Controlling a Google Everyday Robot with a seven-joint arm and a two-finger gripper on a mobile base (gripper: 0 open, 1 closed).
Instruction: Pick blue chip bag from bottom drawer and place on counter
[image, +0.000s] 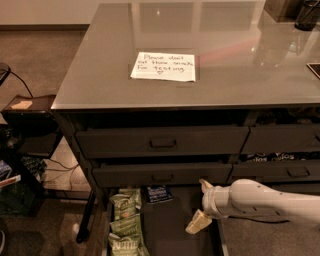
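Observation:
The blue chip bag (159, 194) lies at the back of the open bottom drawer (167, 231), just under the drawer above. My gripper (200, 204) hangs over the drawer's right side, to the right of the bag and apart from it. Its two pale fingers are spread, one fingertip (204, 184) up and one down, and nothing is between them. The white arm reaches in from the right edge. The glossy grey counter (240, 65) with a white handwritten note (164, 66) is above the drawers.
Several green snack bags (122, 220) lie in a row along the drawer's left side. Two shallower handled drawers (162, 142) are above it. A dark side stand (30, 112) and cables are at the left. A dark cup (306, 14) stands at the counter's far right.

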